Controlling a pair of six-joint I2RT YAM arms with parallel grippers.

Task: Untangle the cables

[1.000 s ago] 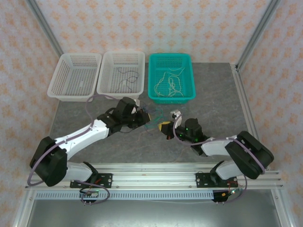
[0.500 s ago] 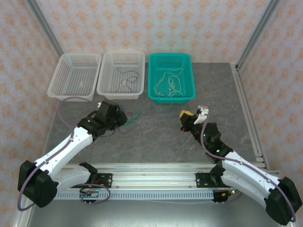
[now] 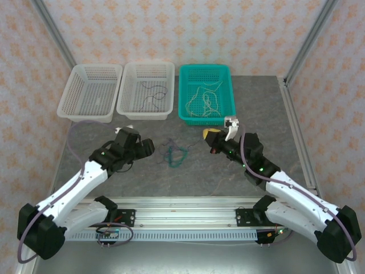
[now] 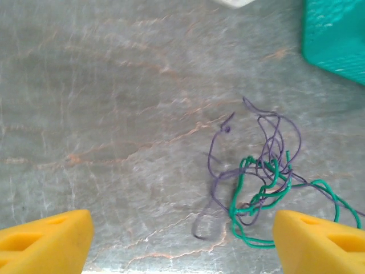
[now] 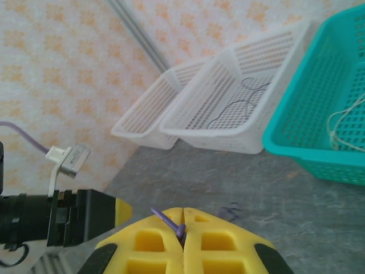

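Tangle (image 3: 175,154) of green and dark purple cables lies on the table (image 3: 256,114), at 3 o'clock from the left gripper (image 3: 146,147); near, not touching. That gripper's jaws are spread wide with nothing between them.

Right gripper (image 3: 212,136) sits at 2 o'clock from the tangle, jaws pressed together on a purple wire end (image 5: 171,221).

Baskets, three:
- left white basket (image 3: 97,65)
- middle white basket (image 3: 149,64), with one dark strand (image 3: 153,94)
- teal basket (image 3: 205,67), with cream strands (image 3: 206,100), number unclear

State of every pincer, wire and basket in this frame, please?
Left pincer: open, holding nothing.
Right pincer: shut on a thin purple wire.
Purple and green thin wires: tangled together on the grey table.
Teal plastic basket: holds cream wires.
Middle white plastic basket: holds dark wires.
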